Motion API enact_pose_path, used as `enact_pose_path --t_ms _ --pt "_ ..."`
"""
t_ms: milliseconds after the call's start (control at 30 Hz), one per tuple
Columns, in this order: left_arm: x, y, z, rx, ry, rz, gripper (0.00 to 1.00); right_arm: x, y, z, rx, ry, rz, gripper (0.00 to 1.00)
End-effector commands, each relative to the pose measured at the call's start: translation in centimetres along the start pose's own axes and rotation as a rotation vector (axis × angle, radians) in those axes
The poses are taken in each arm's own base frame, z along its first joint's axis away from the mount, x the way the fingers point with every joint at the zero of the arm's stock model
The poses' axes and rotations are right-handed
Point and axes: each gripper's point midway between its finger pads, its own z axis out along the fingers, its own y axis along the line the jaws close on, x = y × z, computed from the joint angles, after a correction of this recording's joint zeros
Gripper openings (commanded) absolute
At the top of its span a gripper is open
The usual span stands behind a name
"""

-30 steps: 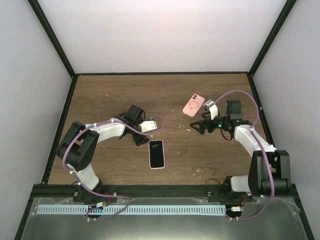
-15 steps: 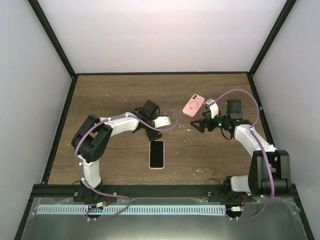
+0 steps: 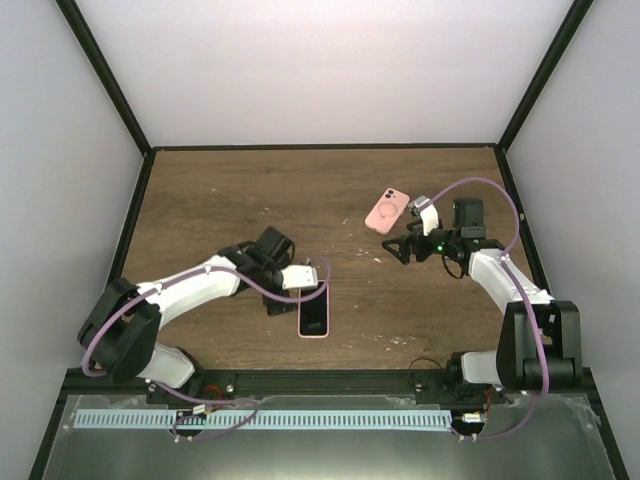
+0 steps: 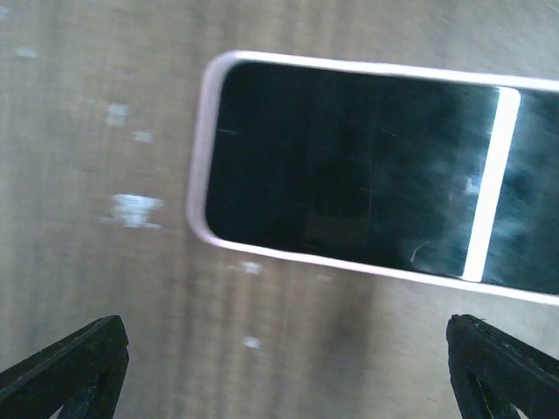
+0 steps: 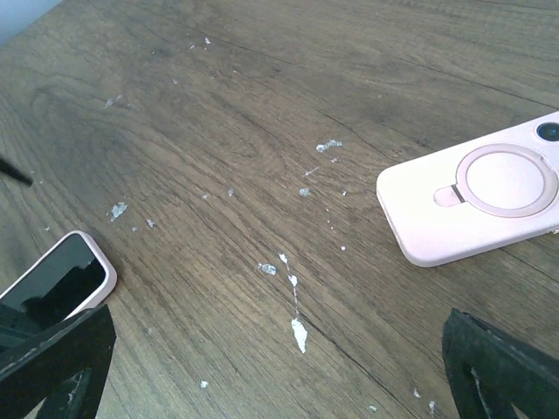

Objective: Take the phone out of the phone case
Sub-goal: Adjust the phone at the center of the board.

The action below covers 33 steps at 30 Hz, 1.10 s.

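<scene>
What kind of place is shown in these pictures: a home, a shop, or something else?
Most likely a robot test cell in a lab. A wooden table is boxed in by white walls and a black frame, and the left arm and right arm are bolted at its near edge.

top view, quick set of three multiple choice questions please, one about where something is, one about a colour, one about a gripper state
1. Where does the screen-up phone lie?
A) just ahead of the left gripper
B) against the far wall
C) on top of the case

2. What colour is the back-up case near the right gripper?
A) blue
B) pink
C) black

3. How is the left gripper?
A) shut on the phone
B) open, holding nothing
C) shut on the case

Answers: 1 A, the left wrist view shows the phone just beyond the fingertips. 2 B, the top and right wrist views both show it pink. 3 B, its fingers stand wide apart with nothing between them.
</scene>
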Motion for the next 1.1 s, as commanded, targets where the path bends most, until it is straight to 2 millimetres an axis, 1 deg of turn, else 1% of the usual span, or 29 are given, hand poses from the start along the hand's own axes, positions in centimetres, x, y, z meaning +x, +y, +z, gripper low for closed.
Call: enact_pose_path --t_ms 0,67,133,267,400,433,500,600,667,733,800,933,1067 --pt "1.1 -3.8 -0.2 0.034 0.063 0.111 1.0 -2.6 0.1 -0.9 0.024 -0.055 -0.056 1.0" --pt "0.1 -5.0 -0.5 0.032 0.048 0.158 1.0 -2.7 0.0 -0.9 0.028 -0.058 -0.058 1.0" --pt "-1.4 -6.3 -0.6 0.025 0.034 0.218 1.0 -2.8 -0.4 -0.9 0.047 -0.056 -0.054 1.0" --pt "-4.9 -8.1 0.3 0.001 0.019 0.31 1.0 -3.1 -1.6 -1.2 0.117 -0.056 -0.054 1.0" --pt "-8.3 -8.9 2.0 -0.039 0.011 0.37 1.0 -3.1 -3.2 -2.0 0.19 -0.065 -0.036 1.0" --pt "-8.9 -9.1 2.7 -0.047 0.025 0.379 1.0 -3.1 -3.8 -2.3 0.207 -0.068 -0.027 1.0" --pt "-10.2 -9.2 3.7 -0.067 0.03 0.392 1.0 -3.2 -4.4 -2.7 0.226 -0.071 -0.011 1.0" --pt "-11.5 -9.9 5.2 -0.062 0.045 0.411 1.0 -3.0 -4.6 -2.9 0.23 -0.071 -0.003 1.0" --pt "-11.6 -10.1 6.2 -0.074 0.06 0.435 1.0 -3.0 -4.6 -2.9 0.23 -0.072 -0.005 1.0" --pt "-11.1 -9.6 7.0 -0.104 0.091 0.443 1.0 -2.9 -4.6 -3.0 0.231 -0.072 -0.007 1.0" --pt "-10.3 -9.4 7.2 -0.12 0.114 0.452 1.0 -2.9 -4.4 -3.1 0.23 -0.073 -0.01 1.0" --pt "-7.5 -8.8 6.8 -0.105 0.161 0.42 1.0 -2.8 -3.9 -3.1 0.21 -0.077 -0.021 1.0" --pt "-4.1 -6.8 5.8 -0.117 0.208 0.353 1.0 -3.0 -3.4 -3.1 0.184 -0.084 -0.025 1.0"
